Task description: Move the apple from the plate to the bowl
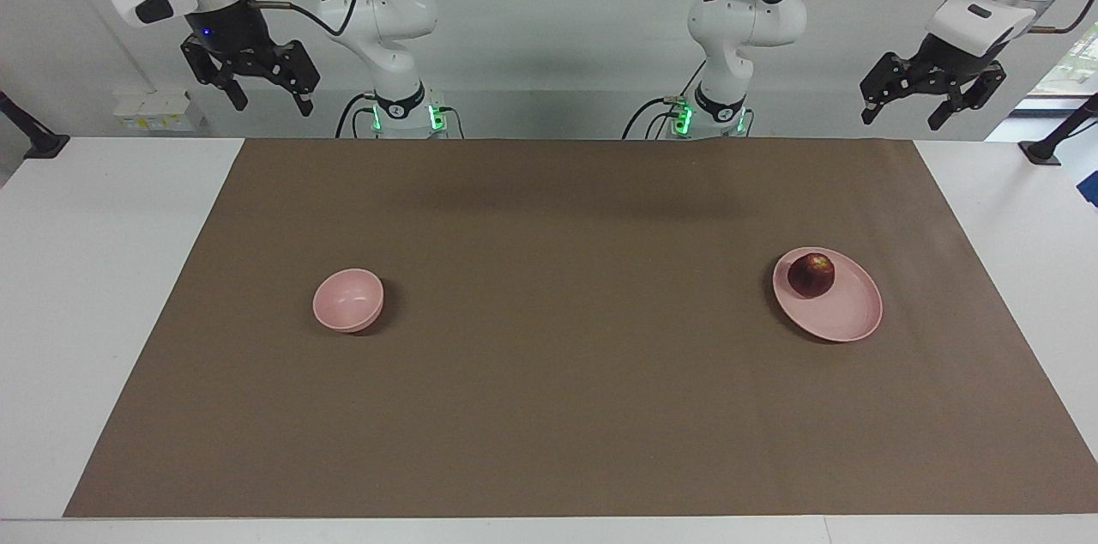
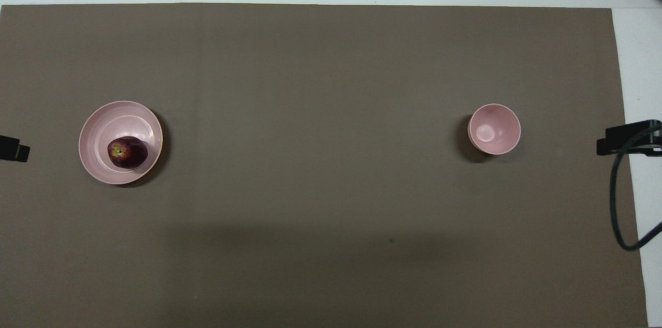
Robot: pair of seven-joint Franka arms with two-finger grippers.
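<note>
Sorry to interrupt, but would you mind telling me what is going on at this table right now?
Nothing is being handled yet. The apple sits on the plate toward the left arm's end of the brown mat, and the bowl stands empty toward the right arm's end. The left gripper and right gripper both wait raised at opposite ends of the table, fingers open and holding nothing.
</note>
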